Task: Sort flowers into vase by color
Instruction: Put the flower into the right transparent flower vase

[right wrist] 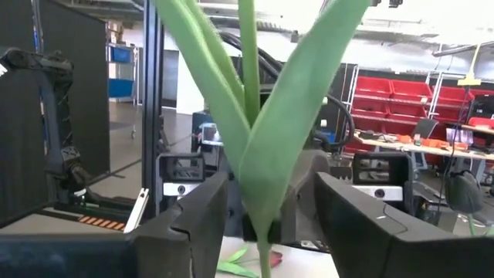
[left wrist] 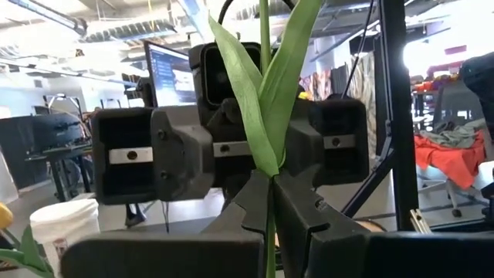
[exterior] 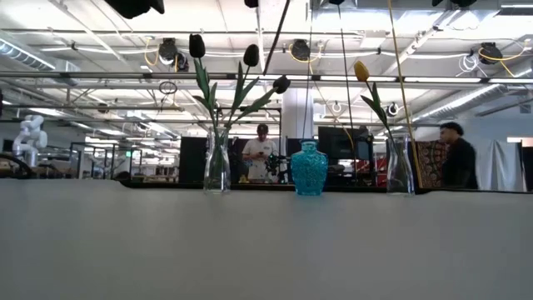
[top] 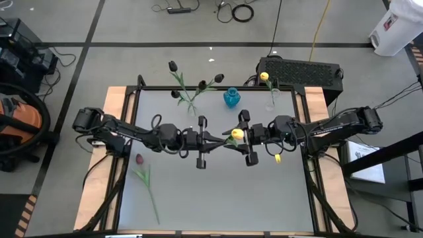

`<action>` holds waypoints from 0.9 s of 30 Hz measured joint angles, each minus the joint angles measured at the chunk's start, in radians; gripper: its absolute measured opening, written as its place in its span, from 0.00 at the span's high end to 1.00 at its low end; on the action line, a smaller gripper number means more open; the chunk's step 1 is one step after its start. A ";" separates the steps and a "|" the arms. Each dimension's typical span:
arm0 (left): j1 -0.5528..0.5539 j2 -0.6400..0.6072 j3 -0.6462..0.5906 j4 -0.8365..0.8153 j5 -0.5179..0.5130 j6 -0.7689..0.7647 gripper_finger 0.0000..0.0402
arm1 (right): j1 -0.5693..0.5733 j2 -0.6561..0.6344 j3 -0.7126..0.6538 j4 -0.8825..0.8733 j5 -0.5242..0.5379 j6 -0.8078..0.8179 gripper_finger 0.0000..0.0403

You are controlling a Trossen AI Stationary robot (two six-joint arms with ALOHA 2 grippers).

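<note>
A: Where is the flower they work on now?

B: It is the yellow tulip (top: 236, 134), raised above the middle of the table (top: 218, 192), between the two arms. The left pincer (top: 213, 139) and the right pincer (top: 232, 137) meet there, almost nose to nose.

A: Who holds it?

B: In the left wrist view the stem (left wrist: 269, 232) runs straight down between the dark fingers (left wrist: 309, 212), and they look pressed onto it, just under the leaves (left wrist: 262, 100). For the right pincer, its fingers (right wrist: 193, 224) stand apart on both sides of the stem; I judge it is spread and not pinching.

A: Where must this flower go?

B: I think to the clear vase (top: 271, 100) at the back right, which already has one yellow tulip. The clear vase (top: 190, 106) at the back left holds four black tulips (exterior: 241, 58), and the small blue vase (top: 230, 98) between them has nothing in it. One dark red tulip (top: 139, 159) lies on the table at the left, and something small and yellow (top: 277, 158) lies near the right arm; I cannot tell what it is.

A: How will the tulip handle?

B: Very light, I believe, and the thin stem will bend and swing. A hold low on the stem lets the end enter the narrow neck, but the head may tip. The vases look like glass, so a push could knock one over.
</note>
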 joint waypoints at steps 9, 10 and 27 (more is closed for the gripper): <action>0.000 -0.001 0.000 -0.055 -0.004 0.000 0.97 | 0.000 0.000 0.000 0.003 0.000 -0.006 0.55; 0.000 0.000 0.000 -0.061 -0.006 0.000 0.97 | 0.000 0.000 0.000 0.004 0.000 -0.007 0.55; 0.000 -0.001 0.000 -0.058 -0.013 0.000 0.97 | 0.000 -0.001 0.000 0.005 -0.001 -0.008 0.83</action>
